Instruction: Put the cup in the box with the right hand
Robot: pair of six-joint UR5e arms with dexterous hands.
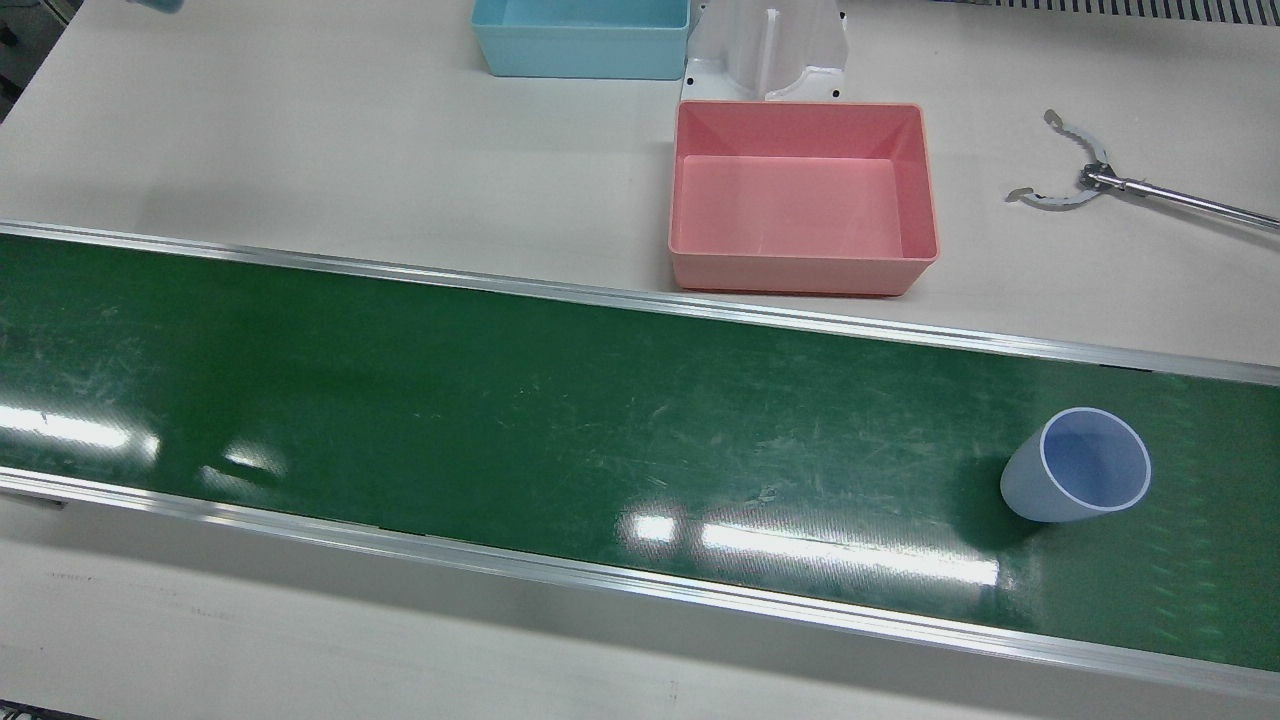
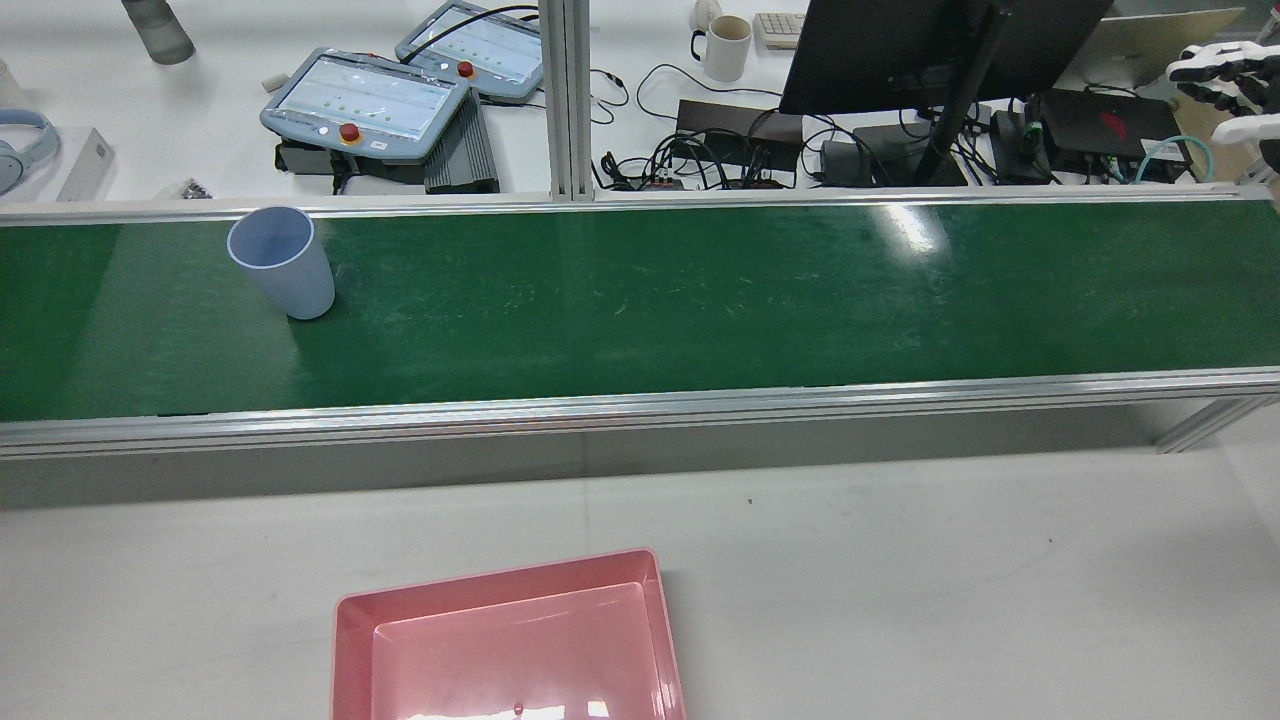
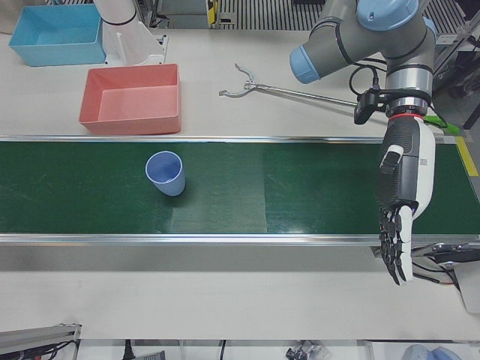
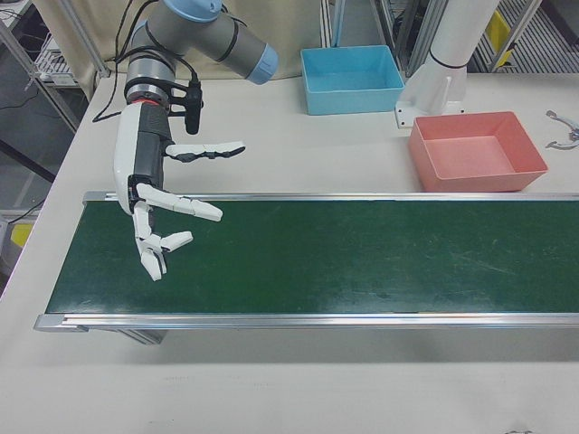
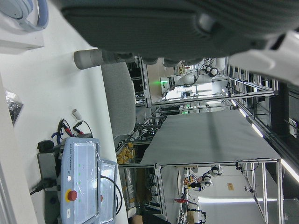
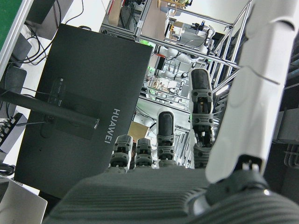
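Observation:
A pale blue cup (image 1: 1078, 465) stands upright on the green conveyor belt (image 1: 500, 400), toward the robot's left end; the rear view shows the cup (image 2: 280, 262) too, as does the left-front view (image 3: 166, 173). The empty pink box (image 1: 800, 275) sits on the white table beside the belt, also seen from the right-front (image 4: 475, 176). My right hand (image 4: 154, 203) hovers open with fingers spread over the opposite end of the belt, far from the cup. My left hand (image 3: 405, 176) hangs open, fingers pointing down, over the belt's other end, well clear of the cup.
A light blue box (image 1: 580, 40) and a white arm pedestal (image 1: 765, 50) stand behind the pink box. Metal tongs (image 1: 1080, 180) lie on the table. Beyond the belt are teach pendants (image 2: 365, 100), a monitor (image 2: 900, 50) and cables.

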